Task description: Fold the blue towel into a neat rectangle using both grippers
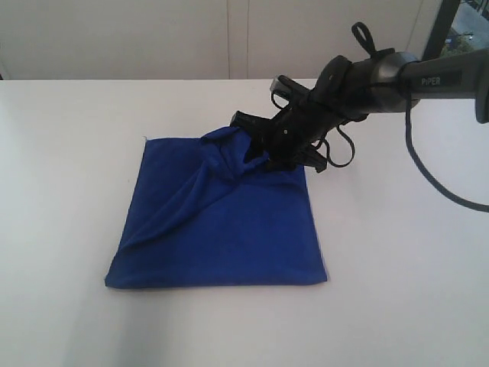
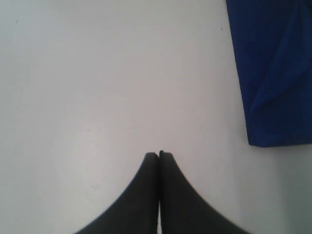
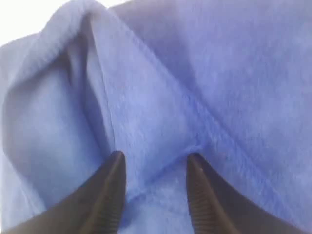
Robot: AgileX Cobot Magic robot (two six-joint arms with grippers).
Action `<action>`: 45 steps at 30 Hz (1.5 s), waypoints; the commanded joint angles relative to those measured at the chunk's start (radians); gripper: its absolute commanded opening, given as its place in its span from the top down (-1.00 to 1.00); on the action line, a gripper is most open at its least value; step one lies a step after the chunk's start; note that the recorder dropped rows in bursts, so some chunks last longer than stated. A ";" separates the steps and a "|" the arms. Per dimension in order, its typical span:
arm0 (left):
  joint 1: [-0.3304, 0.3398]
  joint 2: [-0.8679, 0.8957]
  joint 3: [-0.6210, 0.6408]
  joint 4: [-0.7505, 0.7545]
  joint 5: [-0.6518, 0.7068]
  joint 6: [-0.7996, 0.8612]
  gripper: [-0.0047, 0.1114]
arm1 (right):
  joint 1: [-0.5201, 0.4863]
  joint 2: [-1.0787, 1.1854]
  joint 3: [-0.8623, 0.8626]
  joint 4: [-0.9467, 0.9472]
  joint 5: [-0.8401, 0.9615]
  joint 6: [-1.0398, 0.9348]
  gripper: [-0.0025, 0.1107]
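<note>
The blue towel (image 1: pixel 221 237) lies as a rough square on the white table (image 1: pixel 69 153), with a raised, bunched ridge running to its far right corner. My right gripper (image 1: pixel 260 149) reaches down onto that bunched corner. In the right wrist view its fingers stand apart, open (image 3: pixel 156 157), with a slack fold of the towel (image 3: pixel 161 97) lying between them. My left gripper (image 2: pixel 159 154) is shut with nothing in it and hovers over bare table, apart from a folded corner of the towel (image 2: pixel 278 73). The left arm does not show in the exterior view.
The right arm (image 1: pixel 428 76) comes in from the upper right with a black cable (image 1: pixel 428 172) hanging in a loop over the table. A pale wall (image 1: pixel 153 38) runs behind the table's far edge.
</note>
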 commanded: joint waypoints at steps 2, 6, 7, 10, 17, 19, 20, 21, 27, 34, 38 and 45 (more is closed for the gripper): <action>-0.001 -0.007 0.009 -0.003 0.007 -0.003 0.92 | -0.005 0.006 0.002 0.004 -0.061 0.030 0.26; -0.001 -0.007 0.009 -0.003 0.007 -0.003 0.92 | -0.005 0.018 0.002 0.002 -0.069 0.032 0.26; -0.001 -0.007 0.009 -0.003 0.007 -0.003 0.92 | -0.005 0.023 0.002 0.002 -0.065 0.034 0.26; -0.001 -0.007 0.009 -0.003 0.007 -0.003 0.92 | -0.005 0.034 0.002 0.002 -0.062 0.052 0.27; -0.001 -0.007 0.009 -0.003 0.007 -0.003 0.92 | -0.005 0.036 0.002 0.000 -0.062 0.057 0.54; -0.001 -0.007 0.009 -0.003 0.007 -0.003 0.92 | -0.005 0.036 0.002 0.000 -0.062 0.058 0.64; -0.001 -0.007 0.009 -0.003 0.007 -0.003 0.92 | -0.005 0.036 0.002 0.000 -0.062 0.058 0.69; -0.001 -0.007 0.009 -0.003 0.007 -0.003 0.92 | -0.005 0.036 0.002 0.000 -0.062 0.058 0.73; -0.001 -0.007 0.009 -0.003 0.007 -0.003 0.92 | -0.005 0.036 0.002 -0.004 -0.072 0.053 0.90; -0.001 -0.007 0.009 -0.003 0.007 -0.003 0.92 | -0.005 -0.015 0.002 -0.115 -0.091 0.050 0.96; -0.001 -0.007 0.009 -0.003 0.007 -0.003 0.92 | -0.005 -0.048 0.002 -0.199 -0.066 0.045 0.96; -0.001 -0.007 0.009 -0.003 0.007 -0.003 0.92 | -0.005 -0.069 0.002 -0.219 -0.019 -0.182 0.96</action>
